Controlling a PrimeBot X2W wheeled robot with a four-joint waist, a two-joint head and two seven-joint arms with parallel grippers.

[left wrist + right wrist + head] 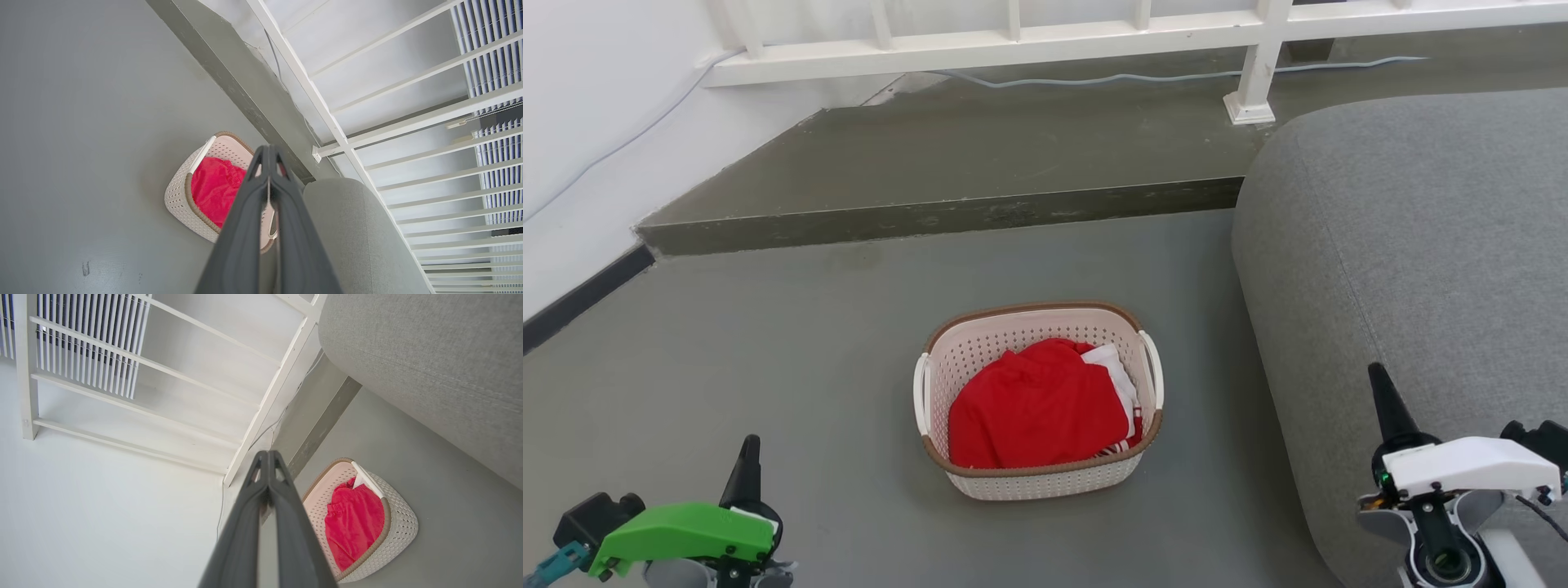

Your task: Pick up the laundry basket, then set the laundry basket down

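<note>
Basket check: the laundry basket (1045, 483) sits upright on the grey floor (768, 343), mid head view, well apart from both arms. Red garment (1033, 404) inside, white cloth (1112, 363) tucked at its 2 o'clock. Grey sofa (1405, 245) at the basket's 3 o'clock, near, not touching. Left gripper (749, 449) at 8 o'clock, fingers pressed together, holding nothing. Right gripper (1380, 384) at 4 o'clock, seen against the sofa, fingers likewise together, empty. Raised step (931, 216) at 12 o'clock.

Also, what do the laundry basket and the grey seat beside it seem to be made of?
The laundry basket: likely moulded plastic, cream, matte, with regular holes; the brown rim imitates weave. The grey seat: probably upholstery fabric, matte, showing fine woven texture.
</note>
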